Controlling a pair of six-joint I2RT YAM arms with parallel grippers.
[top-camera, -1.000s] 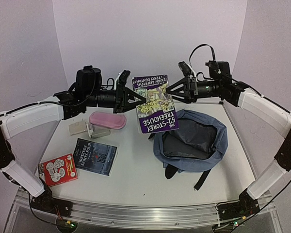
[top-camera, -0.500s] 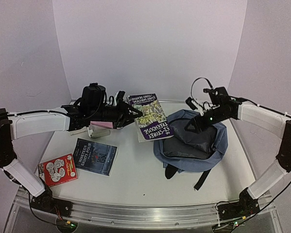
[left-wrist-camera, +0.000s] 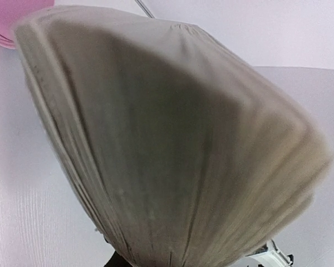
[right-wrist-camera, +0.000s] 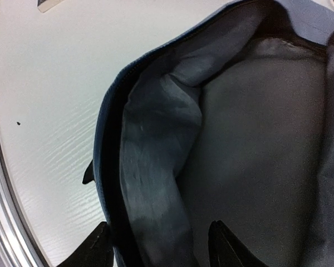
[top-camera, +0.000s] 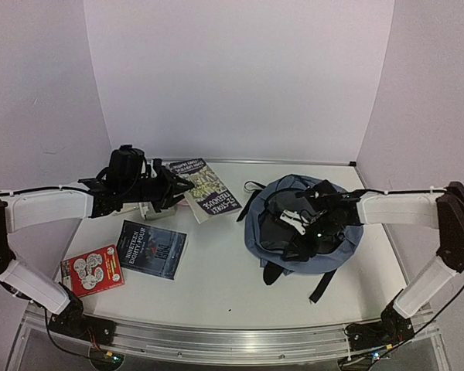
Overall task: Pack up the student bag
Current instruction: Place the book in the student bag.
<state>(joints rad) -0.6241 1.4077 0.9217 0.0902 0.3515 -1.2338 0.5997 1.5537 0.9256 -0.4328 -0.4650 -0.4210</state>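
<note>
The student bag (top-camera: 342, 232) lies open at the right of the table, blue-grey with a dark grey lining. My right gripper (top-camera: 298, 236) is down at its mouth. In the right wrist view the bag's near rim (right-wrist-camera: 150, 144) runs between the gripper's (right-wrist-camera: 161, 236) open jaws, one finger outside the rim and one inside. My left gripper (top-camera: 183, 188) is shut on a purple paperback (top-camera: 209, 192), held low over the back of the table. In the left wrist view the book's beige page edges (left-wrist-camera: 172, 139) fill the frame and hide the fingers.
A dark paperback (top-camera: 151, 249) and a red booklet (top-camera: 93, 270) lie at the front left. A pink pencil case (left-wrist-camera: 14, 25) shows behind the held book, and small grey things (top-camera: 148, 209) lie under my left arm. The bag's black strap (top-camera: 325, 284) trails toward the front.
The left arm has brought the purple book down and to the left from high over the middle. The right arm left the book, dropped to the bag's mouth, and its jaws narrowed.
</note>
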